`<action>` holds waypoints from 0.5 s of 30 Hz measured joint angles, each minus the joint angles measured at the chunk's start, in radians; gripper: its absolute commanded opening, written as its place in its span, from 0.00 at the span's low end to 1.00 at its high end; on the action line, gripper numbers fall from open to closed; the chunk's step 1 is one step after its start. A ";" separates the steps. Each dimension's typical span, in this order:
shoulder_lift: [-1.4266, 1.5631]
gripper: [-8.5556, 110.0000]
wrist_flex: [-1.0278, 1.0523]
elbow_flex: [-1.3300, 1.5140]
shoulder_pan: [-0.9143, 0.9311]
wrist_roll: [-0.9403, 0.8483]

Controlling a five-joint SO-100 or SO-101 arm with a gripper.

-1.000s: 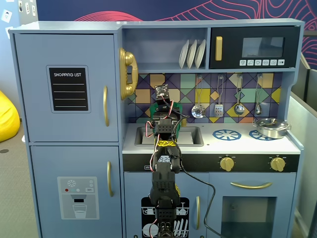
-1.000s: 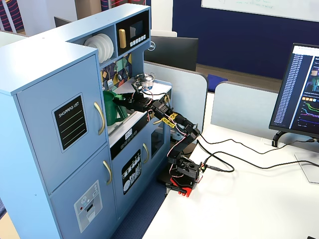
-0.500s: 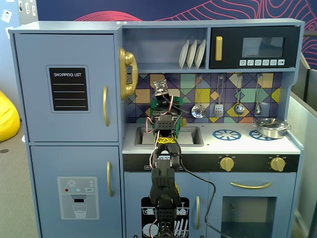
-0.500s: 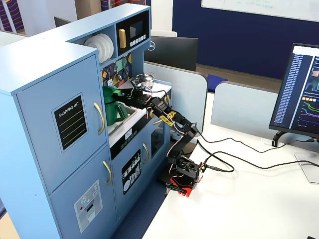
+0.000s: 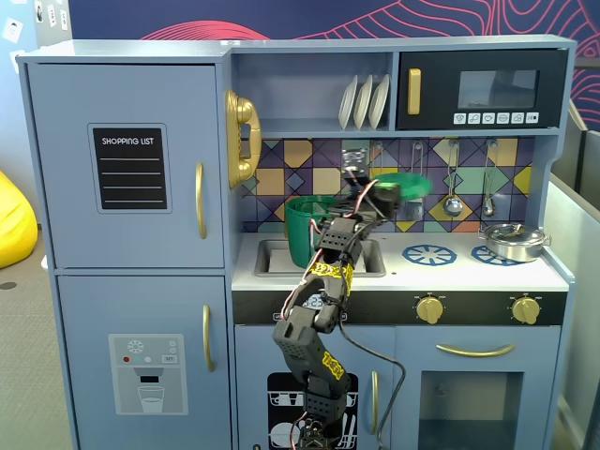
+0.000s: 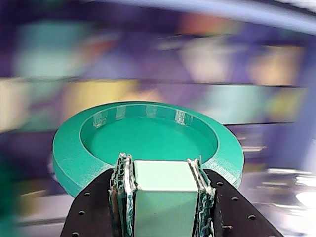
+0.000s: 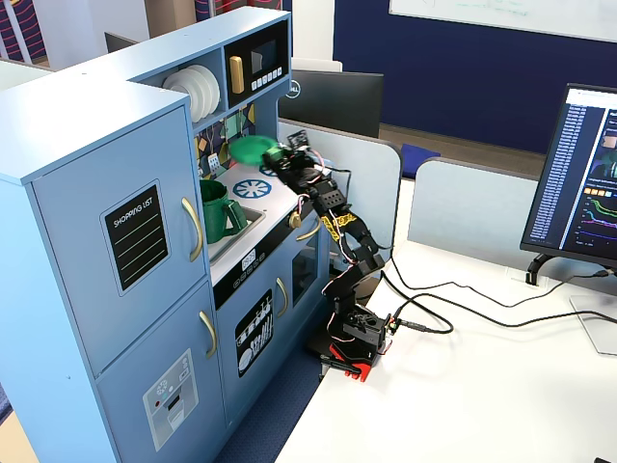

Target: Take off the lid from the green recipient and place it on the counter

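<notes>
A second ago the lid (image 5: 401, 184) sat on the recipient (image 5: 307, 230) by the sink; now it rides in the air, clamped by its tab in the gripper (image 6: 163, 170) – apparently over the counter (image 5: 450, 272) – so only setting down remains.

Office or lab room, with a toy kitchen set up as a test scene. Evidence: the blue-grey play kitchen (image 5: 300, 244) has a printed "SHOPPING LIST" panel (image 5: 129, 169), gold toy phone (image 5: 242, 137), white plates (image 5: 364, 101) in a rack, microwave door (image 5: 483, 90) and printed burner rings (image 5: 429, 254) (nothing real to cook on). Beside it in the other fixed view: a white desk (image 7: 482, 386), a computer monitor (image 7: 578, 178) showing graphs, grey partition screens (image 7: 463, 207), and trailing black cables (image 7: 453, 289).
</notes>
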 measured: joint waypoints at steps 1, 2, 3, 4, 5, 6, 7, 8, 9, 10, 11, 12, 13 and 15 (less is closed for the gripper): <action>0.006 0.07 -0.002 0.014 0.018 0.005; 0.014 0.07 -0.014 0.035 0.031 0.006; 0.015 0.07 -0.035 0.064 0.041 0.009; 0.015 0.07 -0.064 0.094 0.048 0.011; 0.015 0.07 -0.092 0.126 0.051 0.011; 0.015 0.07 -0.114 0.153 0.052 0.012; 0.015 0.07 -0.133 0.179 0.055 0.012; 0.015 0.07 -0.158 0.207 0.060 0.011; 0.015 0.07 -0.183 0.235 0.064 0.011; 0.015 0.07 -0.204 0.261 0.067 0.011; 0.014 0.07 -0.229 0.285 0.071 0.011; 0.014 0.07 -0.252 0.307 0.075 0.011; 0.009 0.07 -0.276 0.328 0.080 0.011; -0.011 0.07 -0.318 0.354 0.086 0.011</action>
